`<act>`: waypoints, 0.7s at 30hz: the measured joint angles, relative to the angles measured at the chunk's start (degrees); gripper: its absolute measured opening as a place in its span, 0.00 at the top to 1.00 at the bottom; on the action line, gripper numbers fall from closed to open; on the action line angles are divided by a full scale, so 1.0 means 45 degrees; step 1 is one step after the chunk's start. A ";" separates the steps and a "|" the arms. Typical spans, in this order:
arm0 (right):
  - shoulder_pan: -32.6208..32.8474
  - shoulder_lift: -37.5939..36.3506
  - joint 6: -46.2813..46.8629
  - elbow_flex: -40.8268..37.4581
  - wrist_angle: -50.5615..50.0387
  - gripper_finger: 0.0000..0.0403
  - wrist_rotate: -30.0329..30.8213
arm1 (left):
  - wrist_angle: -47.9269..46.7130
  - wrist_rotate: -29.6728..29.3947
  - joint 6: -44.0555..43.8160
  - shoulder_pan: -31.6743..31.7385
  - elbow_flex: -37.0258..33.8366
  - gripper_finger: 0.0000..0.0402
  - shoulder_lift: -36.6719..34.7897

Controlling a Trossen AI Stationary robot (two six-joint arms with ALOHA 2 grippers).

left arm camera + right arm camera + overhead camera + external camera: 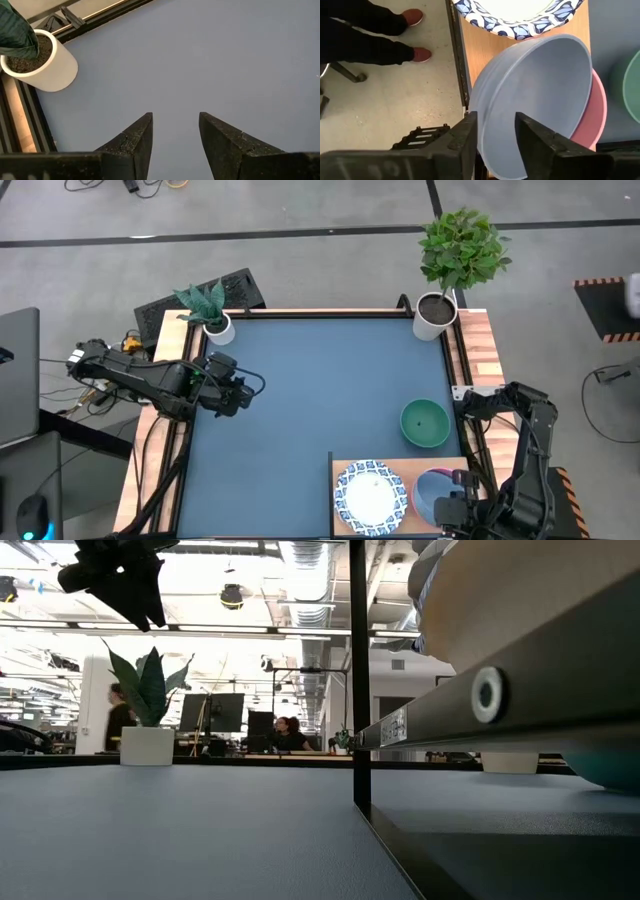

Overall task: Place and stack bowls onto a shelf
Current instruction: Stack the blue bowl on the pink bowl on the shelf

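Observation:
A light wood shelf (345, 468) stands at the table's near right. On it sit a white bowl with a blue patterned rim (367, 496) and a grey-blue bowl (432, 492) tilted inside a pink bowl (598, 116). A green bowl (425, 423) rests on the blue tabletop beyond the shelf. My right gripper (495, 115) is open at the grey-blue bowl's near rim, with one finger outside the wall and one inside. My left gripper (250, 387) hangs open above the table's left side, holding nothing. My right gripper straddles the grey-blue bowl's rim (481, 131), and a narrow gap shows between the fingers. The rim runs close beside the outer finger (465, 137). I cannot tell whether either finger touches it. The bowl lies tilted in the pink bowl.
Two white plant pots stand at the far corners (217, 328) (434, 315). A black frame post (357, 670) rises at the shelf's left end. A person's legs and red shoes (415, 20) show off the table's near edge. Bare blue tabletop (320, 380) spans the middle.

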 joint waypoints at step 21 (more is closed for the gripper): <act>-0.0388 0.0101 0.0806 0.0000 0.1399 0.93 -0.0070 | -0.0005 0.0405 0.0106 0.0000 0.0000 0.63 0.0000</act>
